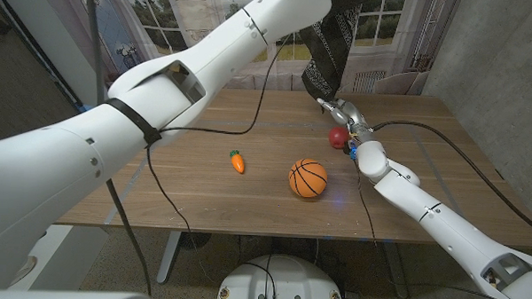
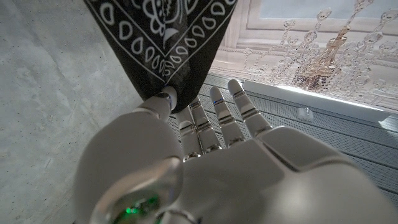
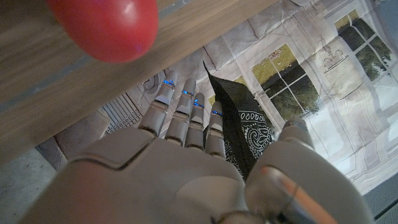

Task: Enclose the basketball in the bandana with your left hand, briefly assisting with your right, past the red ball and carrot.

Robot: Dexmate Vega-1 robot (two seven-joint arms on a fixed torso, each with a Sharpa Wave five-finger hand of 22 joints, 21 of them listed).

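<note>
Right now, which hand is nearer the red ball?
Right. The right hand sits just above the table beside the red ball, at the bandana's lower corner. The left hand holds the bandana up high, well above the ball.

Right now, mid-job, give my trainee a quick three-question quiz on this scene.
1. True or false: the bandana lies flat on the table.
2. Which lies nearest the right robot hand? A) carrot B) red ball C) basketball
3. Fill in: the left robot hand pinches the ____.

Key: 1 false, it hangs in the air; 2 B; 3 bandana.
</note>
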